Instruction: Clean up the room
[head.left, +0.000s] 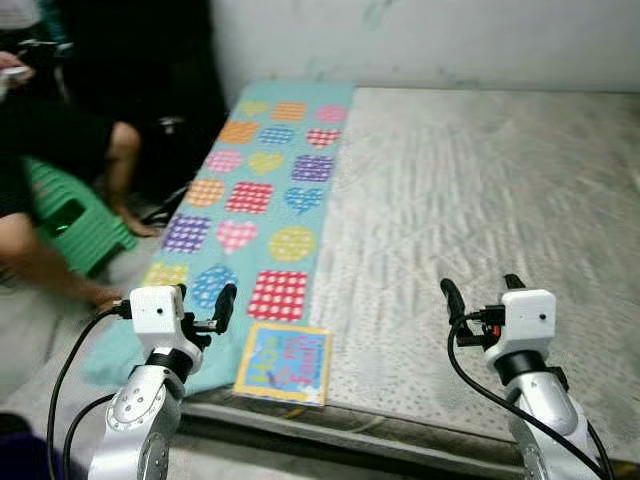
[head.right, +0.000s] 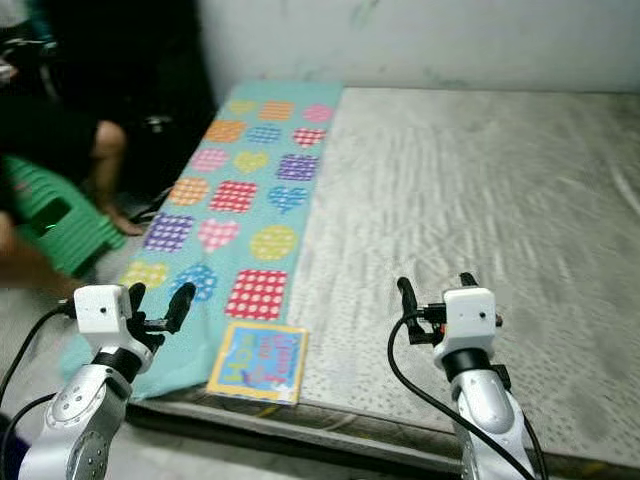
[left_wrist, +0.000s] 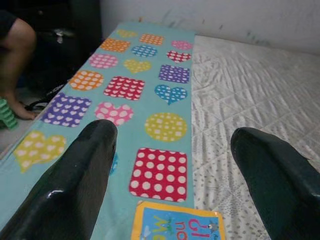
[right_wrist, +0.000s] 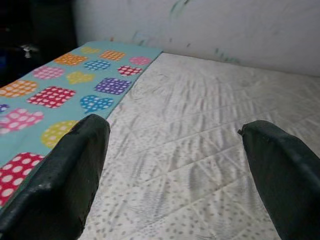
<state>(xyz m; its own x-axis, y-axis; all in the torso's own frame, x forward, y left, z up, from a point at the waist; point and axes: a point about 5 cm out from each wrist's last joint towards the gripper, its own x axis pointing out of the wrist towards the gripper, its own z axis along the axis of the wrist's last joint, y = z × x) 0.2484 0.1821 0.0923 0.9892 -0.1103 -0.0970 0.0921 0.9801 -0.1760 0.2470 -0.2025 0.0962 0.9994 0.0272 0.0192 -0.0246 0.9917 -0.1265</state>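
A colourful children's book (head.left: 285, 362) with a yellow border lies flat at the near edge of the mattress (head.left: 480, 200), on the end of a teal blanket (head.left: 262, 190) patterned with dotted hearts and squares. My left gripper (head.left: 203, 306) hovers open just left of the book, over the blanket's near corner. In the left wrist view the book (left_wrist: 177, 227) sits between and below the fingers (left_wrist: 75, 185). My right gripper (head.left: 480, 293) is open above the bare quilted mattress, well right of the book, with nothing between its fingers (right_wrist: 65, 180).
A person sits at the left beside the bed, with a knee (head.left: 122, 140) and a foot (head.left: 95, 292) near a green plastic stool (head.left: 70, 222). A pale wall (head.left: 420, 40) runs behind the mattress. The floor lies at the lower left.
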